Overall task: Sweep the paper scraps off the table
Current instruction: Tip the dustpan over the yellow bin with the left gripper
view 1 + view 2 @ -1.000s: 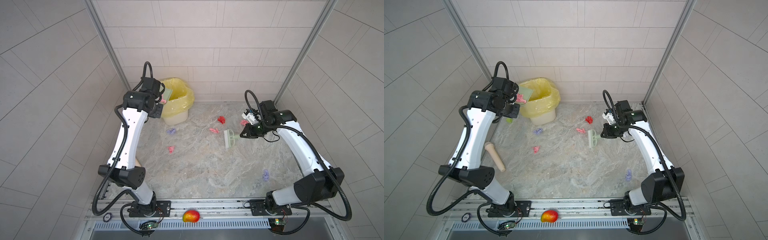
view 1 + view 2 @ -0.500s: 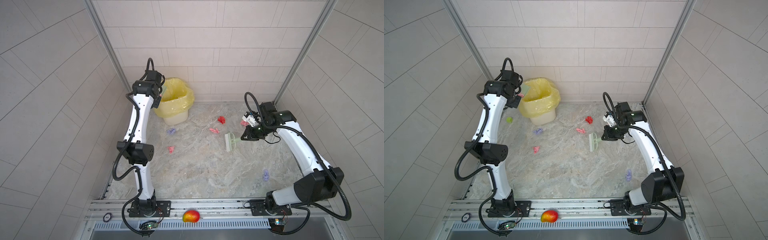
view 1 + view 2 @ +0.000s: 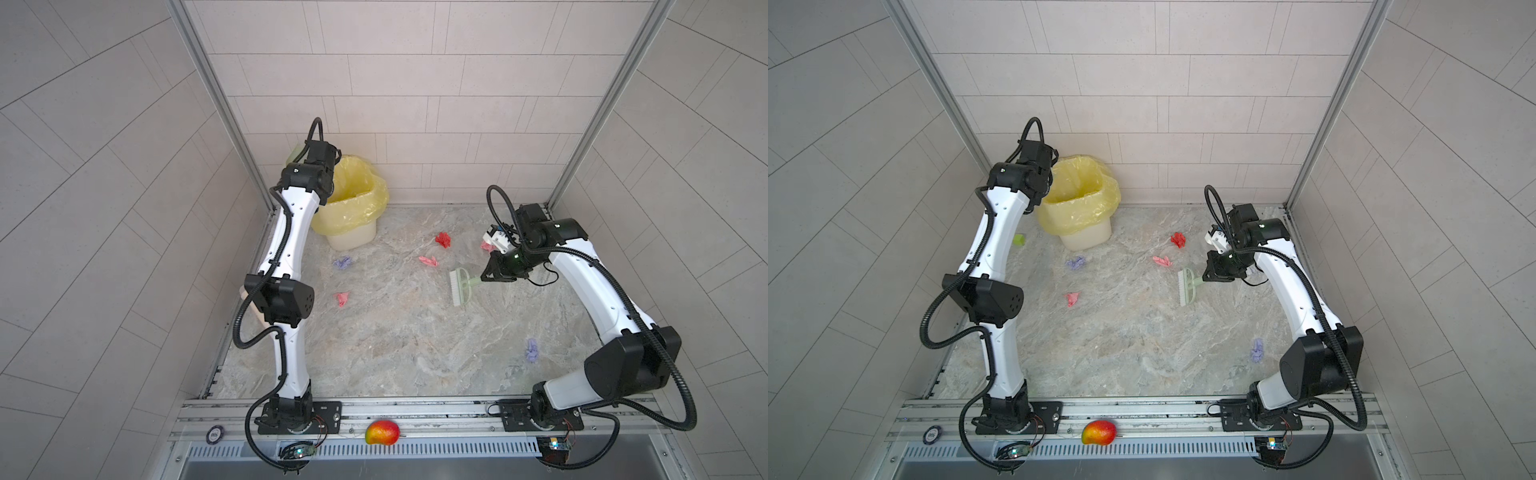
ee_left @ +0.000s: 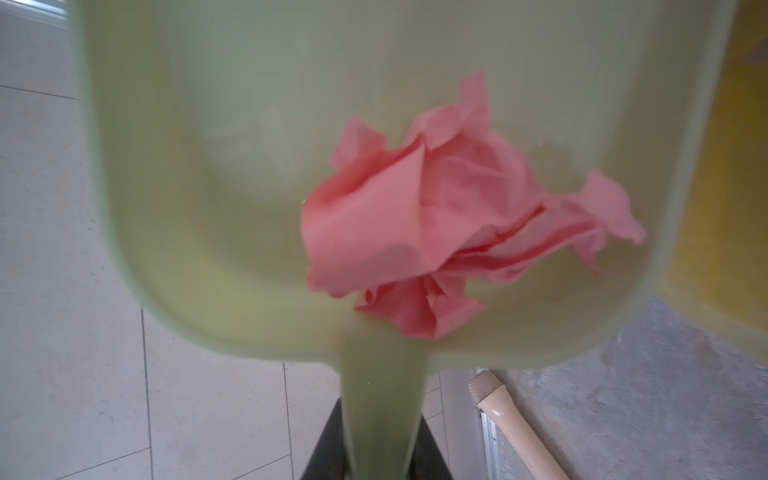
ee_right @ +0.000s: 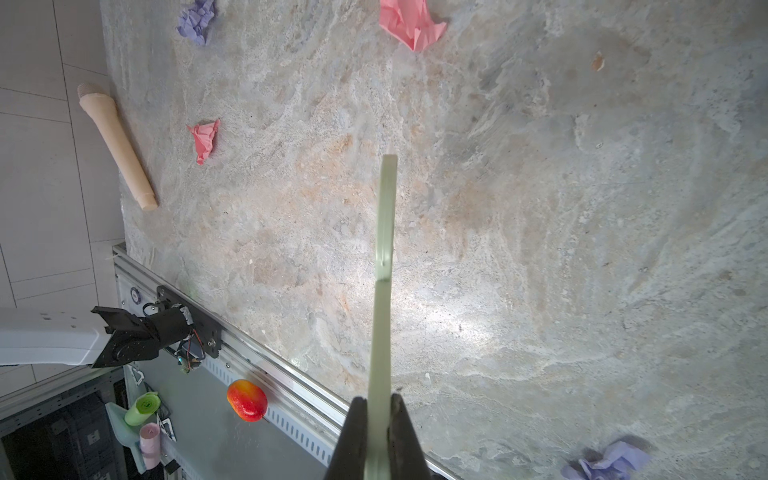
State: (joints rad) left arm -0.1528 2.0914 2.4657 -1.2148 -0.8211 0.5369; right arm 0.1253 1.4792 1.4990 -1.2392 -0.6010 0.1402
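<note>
- See the left gripper [image 4: 380,459] clamped on the handle of the pale green dustpan [image 4: 249,187], raised just beside the yellow-lined bin [image 3: 355,239] and seemingly not yet over its mouth.
- Find one pink paper wad [image 4: 415,216] lying in the pan, close to the handle end.
- Judge the step in hand as emptying that wad into the bin.
- Bring the pan's lip fully over the bin's opening before tilting.
- Tip slowly, lip downward, to slide the light tissue out rather than flick it past the liner.
- Hold the handle firmly through the tilt and avoid snagging the loose yellow liner.
- Note the right gripper [image 5: 376,432] shut tight on the handle of the green brush [image 3: 460,286], over the table [image 3: 395,340], well apart from the bin.
- Count the scraps left on the table:
  - a lavender scrap [image 3: 342,262] near the bin
  - a pink scrap [image 3: 341,298], a second pink scrap [image 3: 429,261] and a red scrap [image 3: 443,239] farther off
  - another lavender one [image 3: 532,350] farthest from the bin
</note>
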